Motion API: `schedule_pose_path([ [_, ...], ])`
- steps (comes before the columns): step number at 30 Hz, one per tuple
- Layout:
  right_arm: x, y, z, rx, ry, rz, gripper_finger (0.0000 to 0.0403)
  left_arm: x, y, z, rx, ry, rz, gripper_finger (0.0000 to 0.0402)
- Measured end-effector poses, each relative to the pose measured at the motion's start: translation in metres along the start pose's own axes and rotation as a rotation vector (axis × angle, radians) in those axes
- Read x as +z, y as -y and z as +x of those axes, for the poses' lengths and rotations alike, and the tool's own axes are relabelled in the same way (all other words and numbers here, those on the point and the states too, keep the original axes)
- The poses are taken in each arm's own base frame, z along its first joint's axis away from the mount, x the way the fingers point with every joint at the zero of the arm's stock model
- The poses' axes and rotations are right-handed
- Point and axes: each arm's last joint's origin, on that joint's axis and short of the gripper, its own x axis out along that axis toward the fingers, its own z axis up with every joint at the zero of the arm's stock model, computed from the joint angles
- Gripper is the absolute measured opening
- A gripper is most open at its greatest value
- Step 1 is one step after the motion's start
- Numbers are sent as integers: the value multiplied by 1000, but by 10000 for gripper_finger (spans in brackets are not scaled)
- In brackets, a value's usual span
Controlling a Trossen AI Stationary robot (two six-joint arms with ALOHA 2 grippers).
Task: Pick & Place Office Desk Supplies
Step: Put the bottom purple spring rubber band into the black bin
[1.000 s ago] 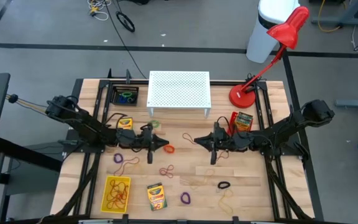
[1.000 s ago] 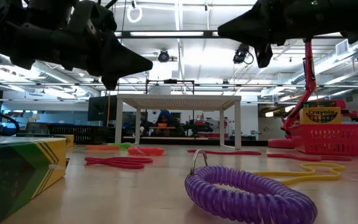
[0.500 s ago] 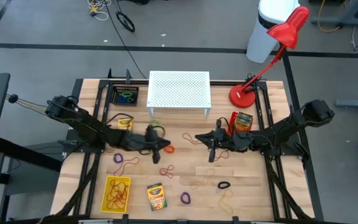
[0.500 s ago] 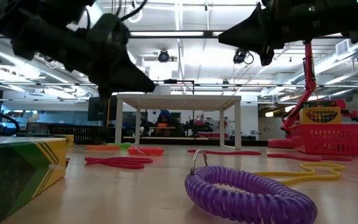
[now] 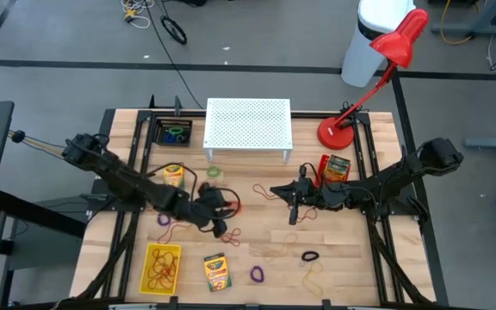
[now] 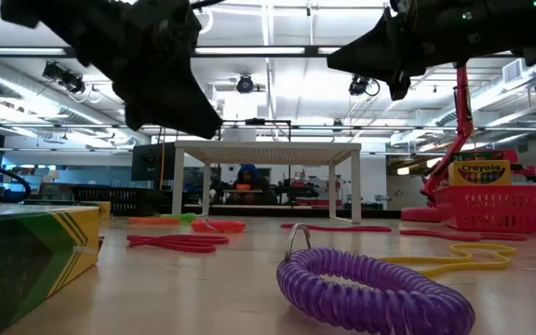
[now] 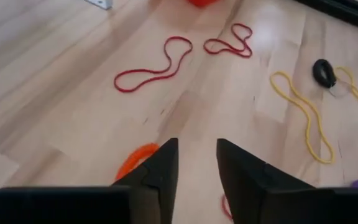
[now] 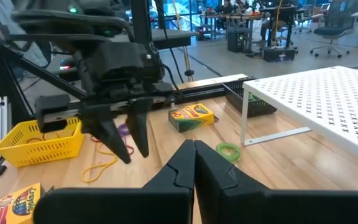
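My left gripper hangs open over the table's middle, slanting down, with nothing between its fingers. An orange elastic loop lies flat on the wood just beside one finger. Red rubber bands and a yellow one lie ahead of it, and so does a black loop. My right gripper hovers shut and empty right of centre, facing the left gripper. Crayon boxes lie at the left and the near edge.
A white perforated stand and a red lamp stand at the far side. A black tray sits far left, and a yellow basket of rubber bands near left. A red basket holds a crayon box. Purple loops and a green loop lie loose.
My left gripper has swung toward the table's near edge, tipped to point more steeply down and opened its fingers. The orange loop and the bands on the table lie where they were.
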Motion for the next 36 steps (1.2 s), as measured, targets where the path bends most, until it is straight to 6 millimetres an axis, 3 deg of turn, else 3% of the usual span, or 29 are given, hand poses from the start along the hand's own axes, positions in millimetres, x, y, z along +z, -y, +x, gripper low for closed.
schedule_pose_path([
  [5,0,0,0,1,0,1,5,3,23,3,-47,-13,26,142],
  [13,-1,0,0,0,-13,-6,5,-12,69,52,-265,-232,186,147],
  [19,-2,0,0,-2,-22,-12,5,-26,100,82,-376,-293,319,147],
  [30,-3,1,0,-4,-32,-17,5,-47,126,67,-435,-295,447,147],
  [36,-4,1,0,-4,-33,-18,5,-47,128,66,-421,-309,307,147],
])
